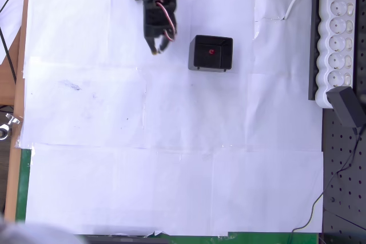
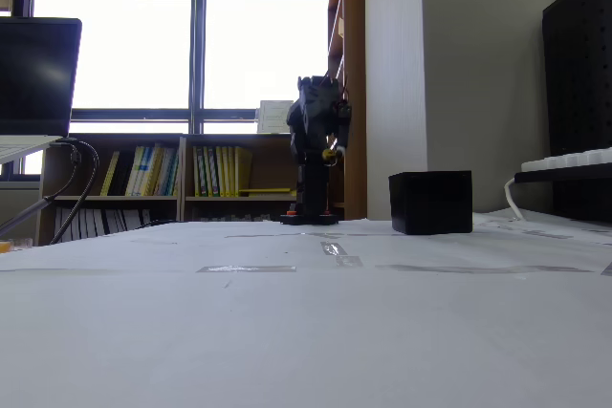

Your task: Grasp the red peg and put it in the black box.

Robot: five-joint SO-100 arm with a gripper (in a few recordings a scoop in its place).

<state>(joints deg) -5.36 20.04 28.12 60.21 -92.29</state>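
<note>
Looking down in the overhead view, the red peg (image 1: 212,51) lies inside the black box (image 1: 197,54), upper middle of the frame, on white paper (image 1: 171,170). My gripper (image 1: 158,46) sits just left of it, apart, fingers seemingly nearly together, holding nothing. The fixed view shows the box (image 2: 431,202) side-on at right, its inside hidden; my fingers are too dark to read there.
</note>
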